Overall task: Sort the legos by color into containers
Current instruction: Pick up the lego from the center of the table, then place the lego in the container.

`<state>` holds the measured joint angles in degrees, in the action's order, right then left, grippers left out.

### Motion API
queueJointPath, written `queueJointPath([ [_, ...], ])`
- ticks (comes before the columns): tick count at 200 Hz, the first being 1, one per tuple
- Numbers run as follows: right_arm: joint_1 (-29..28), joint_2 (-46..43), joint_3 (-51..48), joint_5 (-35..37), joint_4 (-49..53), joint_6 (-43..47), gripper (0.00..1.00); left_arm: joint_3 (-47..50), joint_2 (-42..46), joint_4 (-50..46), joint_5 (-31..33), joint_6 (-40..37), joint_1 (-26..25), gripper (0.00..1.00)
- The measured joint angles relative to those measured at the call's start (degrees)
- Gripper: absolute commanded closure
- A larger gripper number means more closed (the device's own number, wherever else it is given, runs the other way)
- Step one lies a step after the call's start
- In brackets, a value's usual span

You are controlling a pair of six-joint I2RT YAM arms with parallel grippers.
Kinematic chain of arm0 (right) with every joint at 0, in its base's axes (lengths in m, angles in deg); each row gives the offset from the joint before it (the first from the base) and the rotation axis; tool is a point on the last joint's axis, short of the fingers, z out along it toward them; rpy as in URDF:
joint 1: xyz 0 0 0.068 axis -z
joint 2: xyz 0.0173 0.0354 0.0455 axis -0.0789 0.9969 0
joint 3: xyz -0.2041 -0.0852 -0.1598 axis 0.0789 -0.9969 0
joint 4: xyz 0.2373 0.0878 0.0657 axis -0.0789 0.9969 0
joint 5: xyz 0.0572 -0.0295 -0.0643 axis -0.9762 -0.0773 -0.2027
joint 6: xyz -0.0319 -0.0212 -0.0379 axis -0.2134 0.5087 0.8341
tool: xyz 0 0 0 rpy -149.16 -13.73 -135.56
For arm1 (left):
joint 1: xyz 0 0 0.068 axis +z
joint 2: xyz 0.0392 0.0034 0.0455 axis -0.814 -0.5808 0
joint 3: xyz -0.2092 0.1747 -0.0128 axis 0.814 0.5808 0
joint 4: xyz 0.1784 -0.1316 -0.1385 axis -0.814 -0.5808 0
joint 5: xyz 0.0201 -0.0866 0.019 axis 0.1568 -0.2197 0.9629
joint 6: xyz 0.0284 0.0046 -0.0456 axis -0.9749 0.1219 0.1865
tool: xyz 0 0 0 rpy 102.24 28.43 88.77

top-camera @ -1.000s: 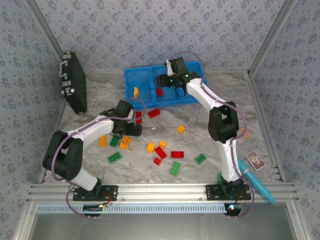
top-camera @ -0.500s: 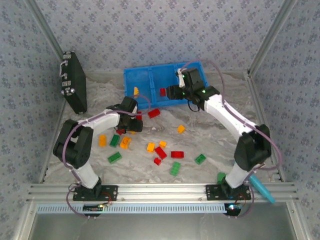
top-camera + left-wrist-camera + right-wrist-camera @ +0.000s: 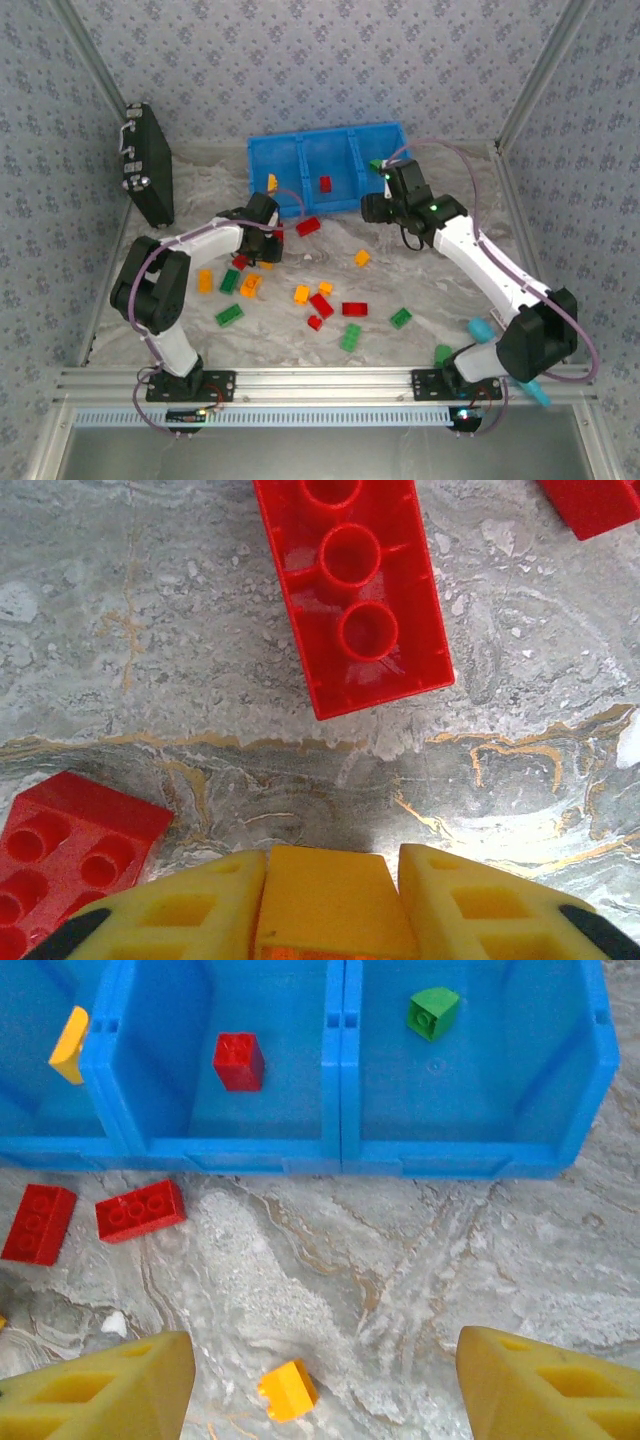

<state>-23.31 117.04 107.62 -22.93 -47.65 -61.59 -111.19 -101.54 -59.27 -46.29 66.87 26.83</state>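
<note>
Sorting under way: my left gripper (image 3: 322,905) is clamping an orange-yellow brick (image 3: 320,880) between its yellow fingers (image 3: 170,920), low over the marbled table (image 3: 150,660), left of its centre. An upturned red brick (image 3: 350,590) is lying just ahead, and a studs-up red brick (image 3: 60,855) is lying beside the left finger. My right gripper (image 3: 320,1360) is hanging with its fingers wide apart and nothing between them, just in front of the blue bin (image 3: 335,1150), which is sitting at the middle of the table's far edge. Each compartment is holding one piece: a yellow one (image 3: 70,1045) by the divider in the left, a red one (image 3: 238,1061) in the middle and a green one (image 3: 433,1012) in the right. The loose legos (image 3: 354,308) are lying scattered from the table's centre toward its near edge. A black case (image 3: 150,165) is standing at the left edge, and a cyan tube (image 3: 479,329) is lying near the near right corner.
</note>
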Motion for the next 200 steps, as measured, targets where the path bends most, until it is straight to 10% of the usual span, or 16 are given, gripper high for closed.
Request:
queueJointPath([
  [77,0.7,-9.3,-8.7,2.4,1.8,-1.1,0.27,-1.2,3.4,-4.0,0.6,-0.1,-0.2,0.72],
  [200,0.0,-33.6,-30.6,-5.0,10.6,-19.7,0.21,-36.3,-7.9,-2.5,7.1,-6.8,2.2,0.74],
])
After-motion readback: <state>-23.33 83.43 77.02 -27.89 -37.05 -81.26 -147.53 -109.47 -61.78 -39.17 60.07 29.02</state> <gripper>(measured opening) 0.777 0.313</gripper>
